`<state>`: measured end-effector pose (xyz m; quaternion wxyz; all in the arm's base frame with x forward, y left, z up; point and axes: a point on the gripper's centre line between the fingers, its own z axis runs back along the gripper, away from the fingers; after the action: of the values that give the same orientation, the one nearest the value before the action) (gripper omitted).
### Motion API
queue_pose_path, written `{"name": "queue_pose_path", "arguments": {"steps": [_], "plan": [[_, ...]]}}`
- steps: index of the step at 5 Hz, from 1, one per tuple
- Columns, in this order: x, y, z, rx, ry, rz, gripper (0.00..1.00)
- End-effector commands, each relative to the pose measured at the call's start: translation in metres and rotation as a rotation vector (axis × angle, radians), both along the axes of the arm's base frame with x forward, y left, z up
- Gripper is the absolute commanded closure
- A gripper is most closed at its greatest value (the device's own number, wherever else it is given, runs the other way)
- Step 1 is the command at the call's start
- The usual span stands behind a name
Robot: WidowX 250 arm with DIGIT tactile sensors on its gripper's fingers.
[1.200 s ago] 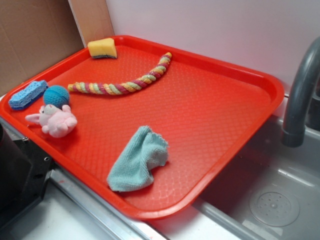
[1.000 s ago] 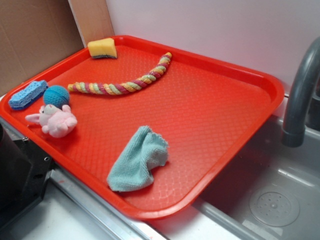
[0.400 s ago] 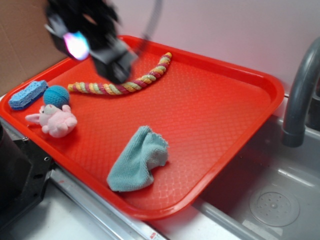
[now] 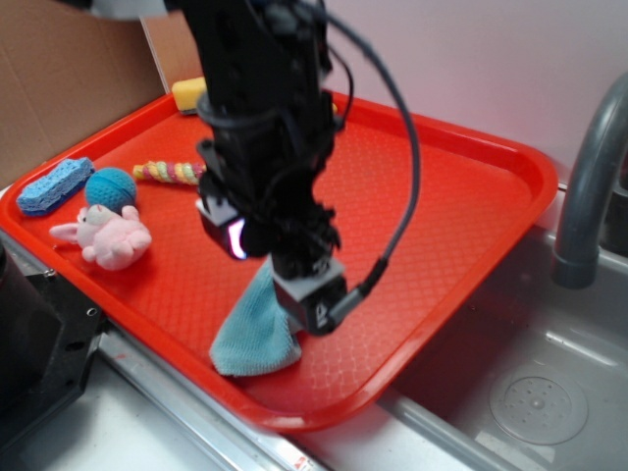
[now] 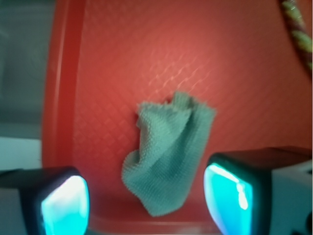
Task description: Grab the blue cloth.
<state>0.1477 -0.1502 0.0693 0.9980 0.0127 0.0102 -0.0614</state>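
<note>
Nearest the camera, the blue cloth (image 4: 253, 339) is seen crumpled on the red tray (image 4: 461, 255), close to the tray's front rim. In the wrist view the cloth (image 5: 168, 159) lies between the two glowing fingertips (image 5: 64, 205), which are spread wide to either side and are not touching it. In the exterior view the gripper (image 4: 309, 299) is held low over the cloth's right part, hiding that part; whether it touches the fabric there cannot be told, as the arm blocks the sight. Further left, a pink plush toy (image 4: 106, 235) is found beside a teal ball (image 4: 110, 186), with a blue sponge (image 4: 54, 184) lying at the tray's left edge. Behind them a striped rope (image 4: 169, 172) is partly hidden by the arm, and a yellow sponge (image 4: 186, 93) sits at the far corner. A grey faucet (image 4: 589, 186) stands at the right.
</note>
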Motion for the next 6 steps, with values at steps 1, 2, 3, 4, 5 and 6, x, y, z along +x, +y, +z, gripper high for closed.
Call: {"name": "queue_pose_path", "arguments": {"steps": [1, 2, 3, 4, 5, 6], "plan": [[0.007, 0.019, -0.029, 0.021, 0.027, -0.169, 0.00], [0.012, 0.032, -0.039, 0.031, 0.050, -0.186, 0.00], [0.007, 0.023, -0.030, 0.028, 0.037, -0.153, 1.00], [0.001, 0.020, -0.017, 0.041, 0.017, -0.133, 1.00], [-0.003, 0.018, -0.010, 0.037, 0.016, -0.114, 1.00], [-0.004, 0.015, 0.008, 0.042, -0.010, -0.114, 1.00]]}}
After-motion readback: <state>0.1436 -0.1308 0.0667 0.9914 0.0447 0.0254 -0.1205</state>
